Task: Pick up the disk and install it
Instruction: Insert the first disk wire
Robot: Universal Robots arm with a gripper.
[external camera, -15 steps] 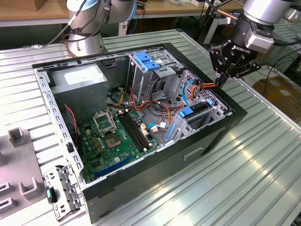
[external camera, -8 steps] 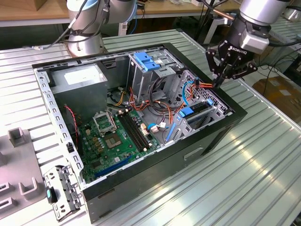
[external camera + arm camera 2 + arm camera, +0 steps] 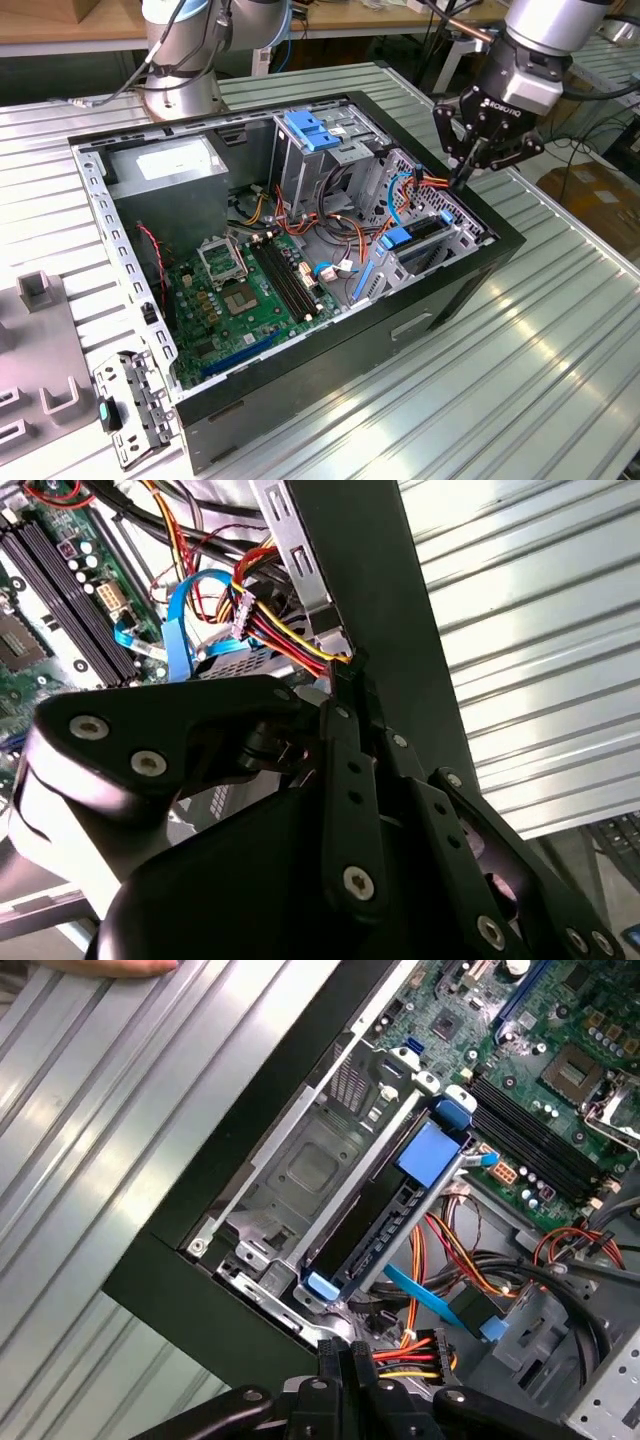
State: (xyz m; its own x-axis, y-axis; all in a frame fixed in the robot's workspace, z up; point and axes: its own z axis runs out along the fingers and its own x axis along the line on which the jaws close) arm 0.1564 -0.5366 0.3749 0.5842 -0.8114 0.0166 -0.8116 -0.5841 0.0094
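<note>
Silver-grey cylindrical arm segments [image 3: 545, 25], black cables alongside; black linkage gripper [image 3: 467, 170], white lettering, silver screw heads on links.

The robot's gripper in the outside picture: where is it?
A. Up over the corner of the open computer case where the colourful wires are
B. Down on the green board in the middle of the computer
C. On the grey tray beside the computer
A: in the exterior view the gripper hangs above the open computer case, at its corner on the exterior view's right, by the coloured wires.
</note>
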